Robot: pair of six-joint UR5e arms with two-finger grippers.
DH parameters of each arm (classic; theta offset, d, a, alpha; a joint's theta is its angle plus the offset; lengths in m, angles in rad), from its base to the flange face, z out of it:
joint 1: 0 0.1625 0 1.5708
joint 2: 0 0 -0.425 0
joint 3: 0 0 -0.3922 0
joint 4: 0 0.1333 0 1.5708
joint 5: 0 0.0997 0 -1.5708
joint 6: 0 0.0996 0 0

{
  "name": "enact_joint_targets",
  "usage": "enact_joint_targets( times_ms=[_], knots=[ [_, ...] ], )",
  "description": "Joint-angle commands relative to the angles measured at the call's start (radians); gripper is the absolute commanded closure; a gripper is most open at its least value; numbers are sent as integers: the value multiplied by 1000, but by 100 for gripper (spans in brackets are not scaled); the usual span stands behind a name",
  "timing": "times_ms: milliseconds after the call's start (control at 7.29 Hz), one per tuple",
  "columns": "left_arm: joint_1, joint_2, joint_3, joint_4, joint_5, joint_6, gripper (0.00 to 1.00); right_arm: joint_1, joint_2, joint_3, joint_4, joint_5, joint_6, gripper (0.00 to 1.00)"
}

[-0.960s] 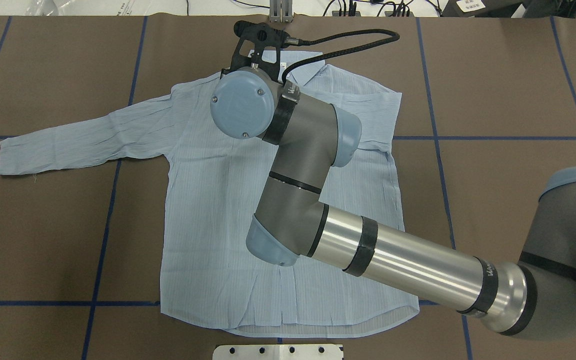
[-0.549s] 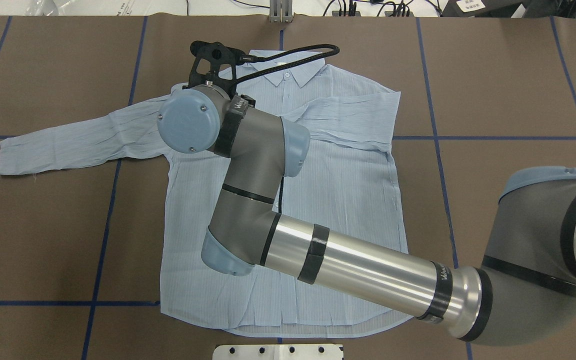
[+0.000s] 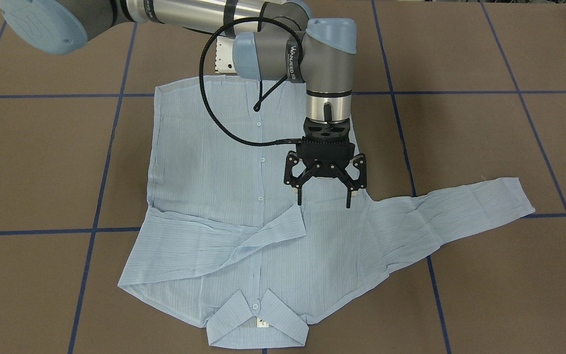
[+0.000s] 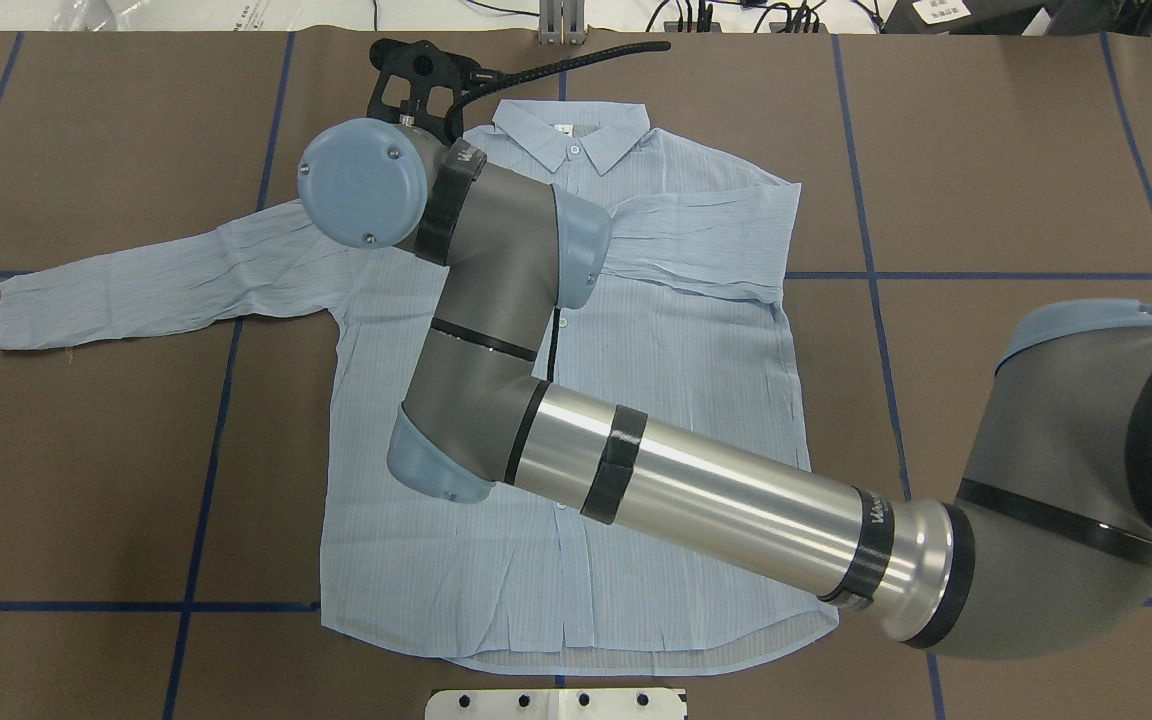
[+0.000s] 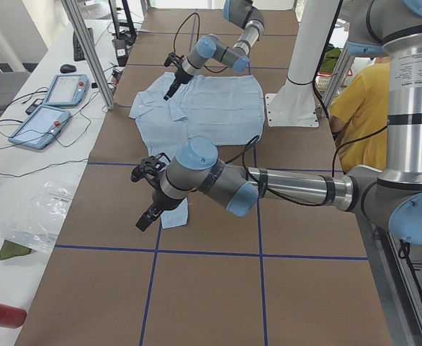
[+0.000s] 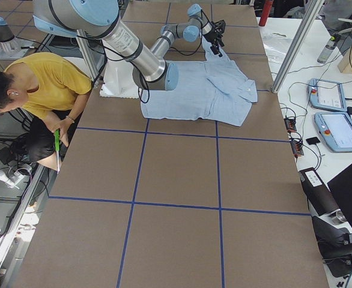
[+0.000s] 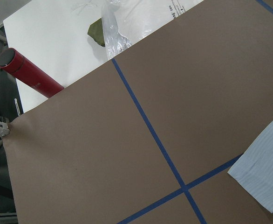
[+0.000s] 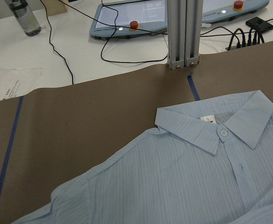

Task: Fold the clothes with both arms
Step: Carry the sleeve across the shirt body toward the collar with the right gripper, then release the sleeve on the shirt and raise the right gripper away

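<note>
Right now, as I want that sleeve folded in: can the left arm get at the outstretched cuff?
Probably yes: the left gripper hovers close beside the cuff, and nothing visible lies between them.

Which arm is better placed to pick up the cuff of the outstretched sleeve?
Probably left: the left end effector hangs close beside the cuff, while the right end effector is open over the shirt near its shoulder.

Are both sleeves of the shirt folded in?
Only one. The folded sleeve lies across the shirt; the other sleeve stretches out flat over the table.
</note>
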Motion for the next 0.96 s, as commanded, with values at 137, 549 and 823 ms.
enact_joint_targets(
  times_ms=[137, 549, 823],
  knots=[
    [34, -1, 18, -78, -154, -1, 0, 195, -154, 103, -8, 359, -248, 1],
    [131, -1, 58, -101, -163, -92, 0, 448, -588, 507, -11, 689, -608, 1],
    [243, 2, 138, -309, -126, -325, 0, 615, -815, 600, 2, 852, -892, 1]
  ],
)
